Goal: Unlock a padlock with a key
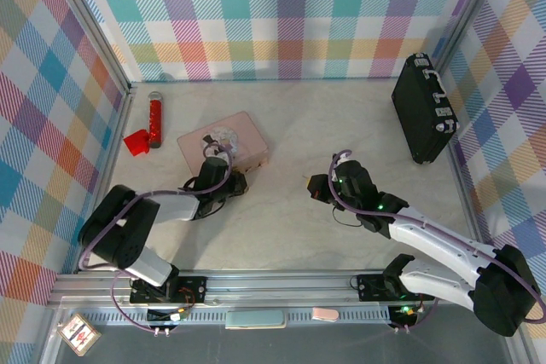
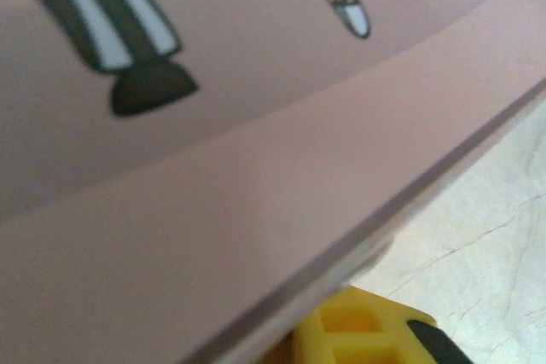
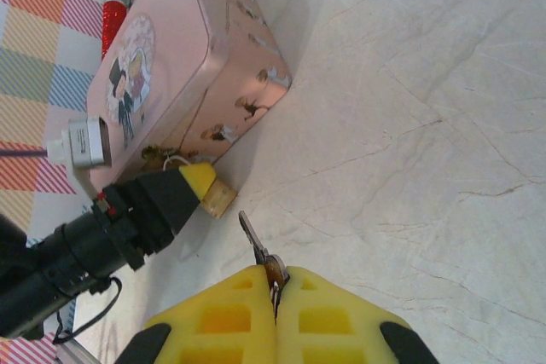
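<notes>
Beside the pink box [image 3: 192, 66]: key blade aimed at the padlock

Ahead of the right hand [image 3: 275, 283] and to its left in the wrist view, the padlock [image 3: 219, 200] sits low by the box's edge, at the tip of the left hand [image 3: 201, 185]. The right hand is pinched tight on the key [image 3: 253, 238]; its blade points toward the brass body, still well short of it. Whether the left hand actually clamps the padlock I cannot tell. Judging by this, the right arm should advance along the blade's axis.

Left arm [image 1: 171, 208]: folded low, forearm reaching forward and to the right. Left gripper [image 1: 236, 182]: held low, jaw spacing not discernible. Right arm [image 1: 431, 232]: extended forward and to the left, with the right gripper [image 3: 275, 283] pointing left and slanting down and its yellow fingers [image 3: 333, 317] pressed together.
</notes>
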